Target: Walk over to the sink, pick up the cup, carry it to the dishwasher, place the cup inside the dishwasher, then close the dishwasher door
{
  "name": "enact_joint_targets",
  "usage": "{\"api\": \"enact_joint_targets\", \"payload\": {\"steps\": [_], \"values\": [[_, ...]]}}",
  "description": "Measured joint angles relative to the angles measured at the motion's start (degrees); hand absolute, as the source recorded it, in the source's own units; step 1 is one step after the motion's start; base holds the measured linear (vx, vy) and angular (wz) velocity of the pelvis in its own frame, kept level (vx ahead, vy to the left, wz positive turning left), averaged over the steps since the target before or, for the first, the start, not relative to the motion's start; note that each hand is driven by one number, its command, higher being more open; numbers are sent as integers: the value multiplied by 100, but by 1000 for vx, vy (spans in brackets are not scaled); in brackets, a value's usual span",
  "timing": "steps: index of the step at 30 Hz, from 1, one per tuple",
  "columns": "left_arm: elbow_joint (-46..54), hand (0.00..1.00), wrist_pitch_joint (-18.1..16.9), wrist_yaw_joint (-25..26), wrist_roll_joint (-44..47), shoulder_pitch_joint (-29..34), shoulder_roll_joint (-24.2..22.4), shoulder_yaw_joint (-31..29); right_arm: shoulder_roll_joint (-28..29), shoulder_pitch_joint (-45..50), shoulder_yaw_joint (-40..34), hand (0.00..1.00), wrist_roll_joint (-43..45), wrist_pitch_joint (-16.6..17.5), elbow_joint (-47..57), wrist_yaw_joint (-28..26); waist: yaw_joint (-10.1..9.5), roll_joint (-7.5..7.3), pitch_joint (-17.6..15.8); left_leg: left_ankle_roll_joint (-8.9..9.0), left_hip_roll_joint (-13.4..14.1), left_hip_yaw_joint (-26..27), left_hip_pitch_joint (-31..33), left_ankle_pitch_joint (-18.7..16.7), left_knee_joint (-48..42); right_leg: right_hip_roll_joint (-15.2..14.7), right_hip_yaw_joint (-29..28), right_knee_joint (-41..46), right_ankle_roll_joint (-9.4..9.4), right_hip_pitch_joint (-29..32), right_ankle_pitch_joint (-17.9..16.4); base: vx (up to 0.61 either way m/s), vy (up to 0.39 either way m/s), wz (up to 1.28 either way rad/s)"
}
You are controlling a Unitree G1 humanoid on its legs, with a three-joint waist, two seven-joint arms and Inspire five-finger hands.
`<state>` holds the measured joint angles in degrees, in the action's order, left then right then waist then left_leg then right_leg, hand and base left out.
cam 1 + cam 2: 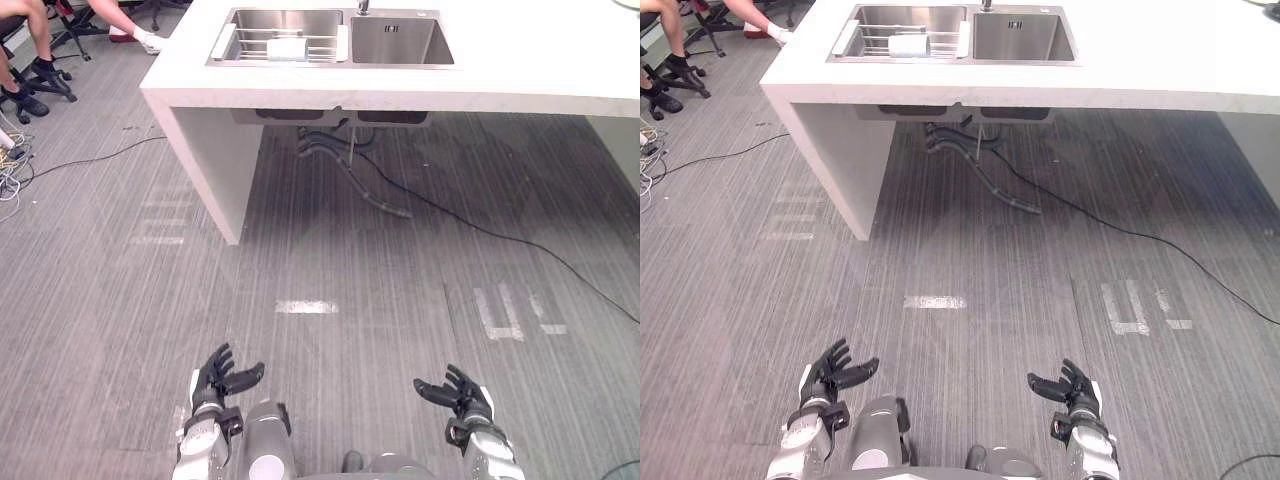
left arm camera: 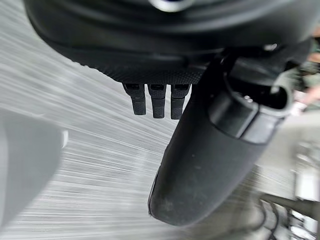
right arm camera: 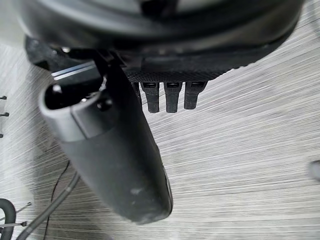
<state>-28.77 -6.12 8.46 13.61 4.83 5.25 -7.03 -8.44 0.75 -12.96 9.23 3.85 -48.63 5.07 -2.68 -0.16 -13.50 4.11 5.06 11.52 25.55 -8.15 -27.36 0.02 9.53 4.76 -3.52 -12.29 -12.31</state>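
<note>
A white cup (image 1: 287, 48) lies on its side on a wire rack in the left basin of a steel double sink (image 1: 400, 40), set in a white counter (image 1: 520, 70) far ahead of me. My left hand (image 1: 222, 378) hangs low at the lower left, fingers relaxed and holding nothing. My right hand (image 1: 458, 392) is at the lower right, likewise open and empty. Both hands are over the grey floor, well short of the counter. The wrist views show each hand's fingers (image 2: 157, 100) (image 3: 170, 95) extended above the floor.
Drain hoses (image 1: 350, 165) and a black cable (image 1: 500, 235) run under the counter. White tape marks (image 1: 306, 307) (image 1: 510, 310) lie on the floor. A person's legs (image 1: 25, 50) and office chairs sit at the far left, with loose cables (image 1: 10, 170) beside them.
</note>
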Motion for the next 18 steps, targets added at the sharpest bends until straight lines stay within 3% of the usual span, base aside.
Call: {"api": "enact_joint_targets", "payload": {"steps": [1,2,3,4,5,6,7,8,9,10,11,12,14,15,16,18], "values": [[259,90,0,77,-3,5,-27,25,-56,23,0,90,-3,2,-4,7,-71,58,33,7,-149,-48,-22,420,1003,-14,-100,-15,170,-127,-99,710,137,-56],[801,90,-8,224,-9,22,-80,80,-156,166,-8,90,-21,-2,-59,27,-157,233,110,-233,-213,-138,-21,902,1828,118,-307,-74,484,-439,-310,752,204,-43],[1004,90,-14,274,-18,6,-54,85,-140,200,0,90,-35,-7,-139,52,-179,247,135,-574,-241,-262,-37,1438,1699,113,-376,-97,543,-591,-375,657,198,-35],[1341,90,-15,353,-20,-1,12,80,-53,204,0,90,-44,-31,-270,57,-198,35,197,-638,-360,-252,-65,1691,1582,-24,-418,-60,568,-681,-394,655,208,6],[1897,90,7,451,-63,-20,0,80,21,293,-14,90,-57,-41,-296,63,-104,-201,293,-727,-638,-207,-117,1491,1589,-326,-476,584,572,-405,-390,520,163,18],[2195,90,9,493,-149,-23,-52,86,22,298,-28,90,-68,-41,-309,72,-74,-225,284,-755,-686,-202,-170,1340,1521,-389,-532,1250,625,-139,-359,614,208,22],[2736,90,5,595,-452,-15,-99,90,69,305,-39,90,-120,-43,-326,71,-64,-268,259,-795,-768,-196,-377,965,1288,-524,-642,2781,1305,413,47,624,210,15],[3189,90,-1,806,-853,-69,-44,117,177,443,-40,90,-217,-40,-325,61,53,-321,257,-789,-877,-272,-760,613,1172,-757,-663,4215,1897,908,711,617,188,16],[3394,90,-3,905,-952,-94,-9,149,214,452,-3,90,-224,-43,-300,48,75,-327,262,-796,-912,-317,-974,501,1146,-856,-637,4812,1819,1143,666,754,182,16],[3871,90,-12,1148,-1180,-108,45,194,292,597,118,90,-267,-40,-111,4,119,-281,267,-797,-891,-332,-1431,243,1162,-995,-521,5593,1408,1616,391,714,151,12],[4258,90,-105,1308,-1386,-135,53,229,334,724,284,90,-271,-12,39,-44,182,-176,334,-795,-829,-420,-1794,66,1272,-1050,-316,5711,1020,2043,129,705,139,9],[4406,90,-176,1382,-1552,-166,63,245,353,759,356,90,-273,13,86,-69,200,-142,363,-772,-805,-449,-1984,19,1382,-1077,-223,5625,889,2248,17,578,67,15],[4728,90,-412,1553,-2022,-354,143,255,436,809,476,90,-276,74,217,-152,249,-115,406,-712,-763,-503,-2621,-71,1708,-1062,-31,4626,646,2991,-270,579,-33,16],[4730,90,-429,1599,-2116,-410,151,255,435,796,485,90,-276,87,225,-164,279,-98,404,-690,-735,-503,-2728,-64,1712,-1016,-14,4227,626,3112,-281,567,-117,27],[4716,90,-428,1675,-2232,-444,158,248,427,772,485,90,-276,96,223,-173,346,-50,420,-618,-661,-528,-2910,-91,1685,-856,-45,3231,645,3242,-212,581,-155,38],[4628,90,-422,1747,-2384,-512,273,240,419,791,489,90,-275,124,224,-204,454,-30,482,-395,-551,-738,-3204,-339,1727,-520,-318,1435,647,3288,419,669,-200,55]]}}
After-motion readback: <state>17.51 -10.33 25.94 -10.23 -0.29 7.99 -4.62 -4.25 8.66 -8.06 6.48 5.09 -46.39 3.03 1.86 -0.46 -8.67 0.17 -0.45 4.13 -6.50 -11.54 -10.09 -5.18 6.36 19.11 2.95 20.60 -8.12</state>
